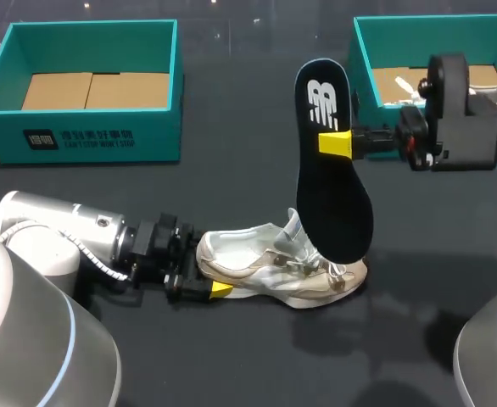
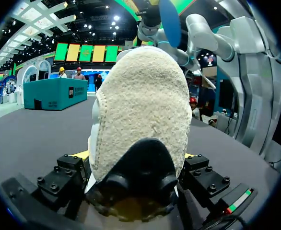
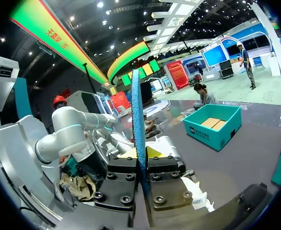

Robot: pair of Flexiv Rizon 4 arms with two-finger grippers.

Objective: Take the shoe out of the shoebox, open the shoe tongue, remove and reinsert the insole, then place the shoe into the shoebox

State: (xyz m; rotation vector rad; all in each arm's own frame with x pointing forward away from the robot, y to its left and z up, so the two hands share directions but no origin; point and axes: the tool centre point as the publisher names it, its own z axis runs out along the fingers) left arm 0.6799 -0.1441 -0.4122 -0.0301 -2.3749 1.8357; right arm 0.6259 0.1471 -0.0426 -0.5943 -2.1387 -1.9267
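A white and beige shoe (image 1: 265, 264) stands on its sole on the dark table (image 1: 231, 356), heel toward my left arm. My left gripper (image 1: 210, 273) straddles the heel, its wide-set fingers pressing both sides. In the left wrist view the fuzzy heel (image 2: 143, 105) fills the gap between those fingers (image 2: 80, 155). My right gripper (image 1: 333, 142) is shut on the edge of the black insole (image 1: 333, 199), which hangs upright with its broad end down at the shoe's front. Its blue edge (image 3: 136, 110) rises from my right gripper (image 3: 141, 155), and its blue underside (image 2: 169, 21) shows above the heel.
A teal shoebox (image 1: 87, 136) with a cardboard floor stands at the back left. A second teal shoebox (image 1: 360, 64) at the back right holds a white shoe and lies partly behind my right arm. Bare table lies in front of the shoe.
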